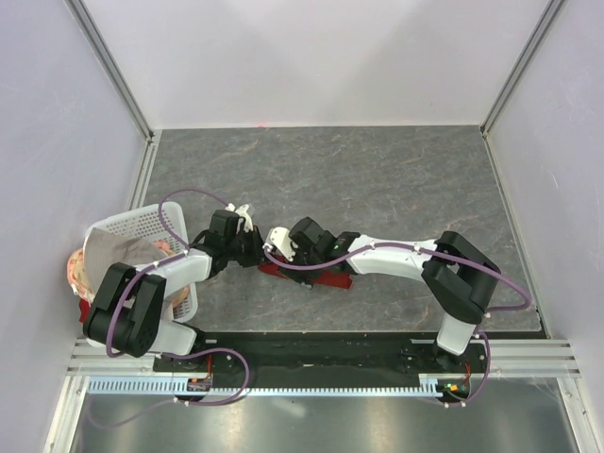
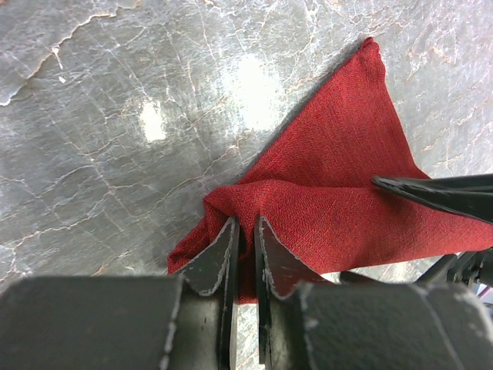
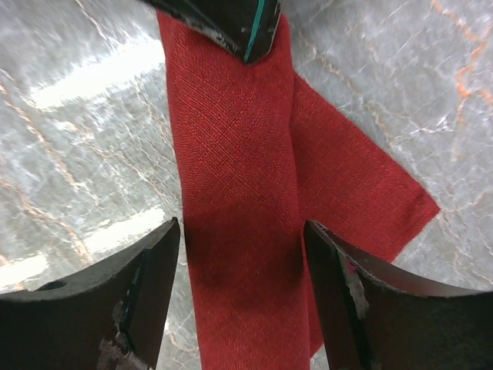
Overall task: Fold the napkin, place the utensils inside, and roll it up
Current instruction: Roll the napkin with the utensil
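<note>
Grey veined stone formed the bench point(image 1: 377, 179), closed in by pale panels, and the two arms reached toward each other near its front left. The napkin point(image 2: 339, 177) lay on the bench between them, a dark red cloth already doubled into overlapping layers, with one pointed corner reaching away in the left wrist view. From above, most of it was hidden under the right arm. The left fingers point(image 2: 217, 266) were clenched on a raised pleat at the cloth's near edge, drawing it up into a small ridge. That hold looked meant to anchor one end so the fabric would not slide while the fold was set. The right fingers point(image 3: 150, 285) stood spread wide on either side of a long folded strip of the napkin, grasping nothing, and the cloth ran between them with no visible contact. The stance suited smoothing or taking a fresh hold on the strip. The fold seemed to be the step in hand, since the utensils showed in no view and nothing lay on the cloth. A white mesh basket point(image 1: 123, 219) sat at the bench's left edge beside the left arm. A grey-beige cloth point(image 1: 127, 250) lay in it, along with something pinkish too small to identify, and whether any cutlery was in there could not be told.
</note>
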Available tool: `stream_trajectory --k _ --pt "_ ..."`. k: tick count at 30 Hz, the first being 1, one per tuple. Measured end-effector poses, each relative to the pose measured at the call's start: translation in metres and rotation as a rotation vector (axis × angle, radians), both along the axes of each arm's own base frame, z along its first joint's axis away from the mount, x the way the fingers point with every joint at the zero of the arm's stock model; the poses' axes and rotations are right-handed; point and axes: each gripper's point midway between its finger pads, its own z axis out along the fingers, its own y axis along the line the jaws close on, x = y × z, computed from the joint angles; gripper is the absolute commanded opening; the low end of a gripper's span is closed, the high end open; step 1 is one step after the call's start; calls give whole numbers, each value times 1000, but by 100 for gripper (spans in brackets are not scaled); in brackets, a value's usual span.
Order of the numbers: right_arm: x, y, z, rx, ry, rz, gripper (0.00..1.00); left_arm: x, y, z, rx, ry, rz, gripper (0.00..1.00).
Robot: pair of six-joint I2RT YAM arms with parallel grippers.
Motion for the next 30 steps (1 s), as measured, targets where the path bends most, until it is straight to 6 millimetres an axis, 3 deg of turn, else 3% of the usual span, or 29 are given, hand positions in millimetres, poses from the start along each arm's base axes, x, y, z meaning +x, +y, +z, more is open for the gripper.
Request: stream_trajectory --k 3,7,12,15,22,30 --pt "0 -3 -10 -25 7 -2 65 0 0 0 0 2 -1 16" --pt "-2 -4 -20 -46 24 -3 46 0 -1 1 -3 3 -4 24" --pt "-6 -3 -27 -43 59 -12 36 1 -2 6 -8 -5 -13 58" --pt "-8 0 -27 -14 93 -9 34 3 1 15 1 -32 1 66" --pt "-6 3 -27 102 256 -16 32 11 12 55 5 -194 64 68" --pt "-3 1 -25 248 514 -31 33 -8 22 48 4 -225 77 68"
